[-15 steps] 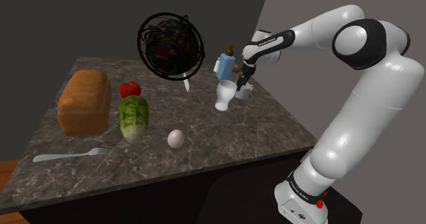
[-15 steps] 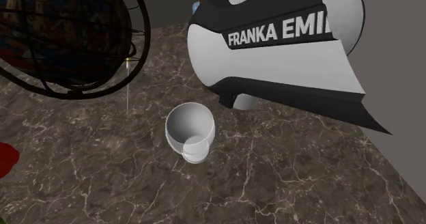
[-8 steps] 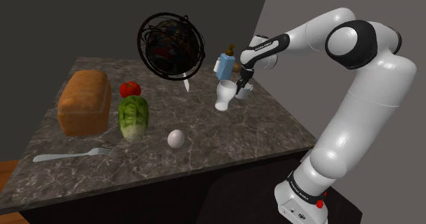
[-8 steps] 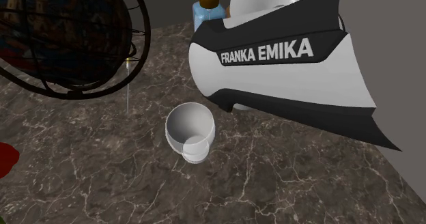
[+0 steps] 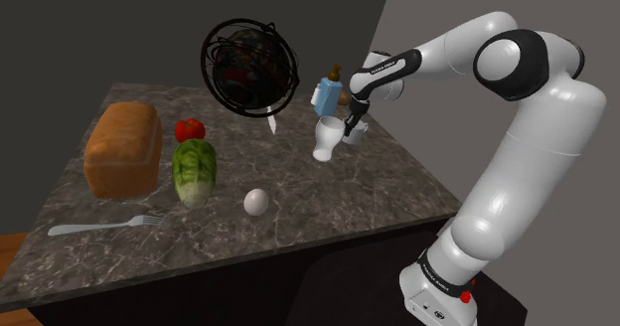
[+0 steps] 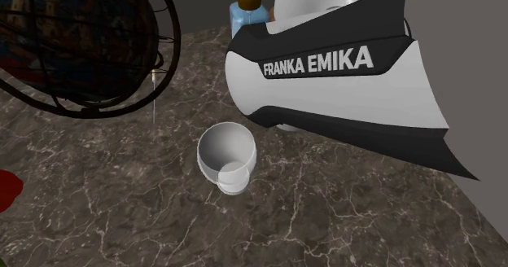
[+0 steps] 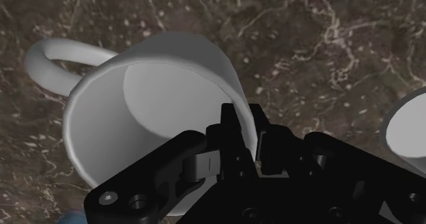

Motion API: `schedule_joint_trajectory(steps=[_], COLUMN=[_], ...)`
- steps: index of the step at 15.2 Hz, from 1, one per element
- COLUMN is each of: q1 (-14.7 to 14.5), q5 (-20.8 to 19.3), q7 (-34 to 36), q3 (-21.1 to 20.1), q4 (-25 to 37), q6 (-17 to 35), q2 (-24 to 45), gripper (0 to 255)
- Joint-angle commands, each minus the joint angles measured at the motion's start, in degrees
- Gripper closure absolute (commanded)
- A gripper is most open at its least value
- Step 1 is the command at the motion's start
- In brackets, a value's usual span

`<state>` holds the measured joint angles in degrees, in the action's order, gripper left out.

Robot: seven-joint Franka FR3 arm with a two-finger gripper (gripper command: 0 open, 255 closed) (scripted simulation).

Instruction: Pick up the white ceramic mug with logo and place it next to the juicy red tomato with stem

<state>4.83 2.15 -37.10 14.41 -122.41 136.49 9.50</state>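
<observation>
The white mug [image 7: 136, 113] stands on the dark marble counter [image 5: 298, 190], its handle [image 7: 54, 59] on the side away from the fingers. My gripper [image 7: 247, 128] is shut on the mug's wall, one finger inside the rim and one outside. In the shoulder view the gripper [image 5: 351, 125] is at the counter's far right, with the mug [image 5: 359, 131] partly hidden behind it. The red tomato [image 5: 190, 129] with its green stem sits far off toward that view's left, behind the lettuce. In the second exterior view the tomato [image 6: 6, 188] is a sliver at the left edge.
A white footed cup [image 5: 325, 137] [image 6: 226, 155] stands right beside the mug, and a blue pump bottle [image 5: 326, 95] just behind. A black wire globe [image 5: 248, 64], lettuce [image 5: 194, 173], bread loaf [image 5: 122, 150], egg [image 5: 256, 202] and fork [image 5: 99, 226] share the counter.
A second ago the hand shifted slightly over the mug; since then the arm has held still. The cup and the other things have not moved.
</observation>
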Motion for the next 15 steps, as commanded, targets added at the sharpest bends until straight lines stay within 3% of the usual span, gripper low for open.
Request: schedule_joint_trajectory(steps=[1,6,15], q1=[0.0,0.0,-0.3], q5=[0.0,0.0,-1.4], q7=[0.0,0.0,0.9], q3=[0.0,0.0,0.2], q4=[0.0,0.0,2.7], q6=[0.0,0.0,-6.4], q2=[0.0,0.0,-3.8], gripper=[255,255,255])
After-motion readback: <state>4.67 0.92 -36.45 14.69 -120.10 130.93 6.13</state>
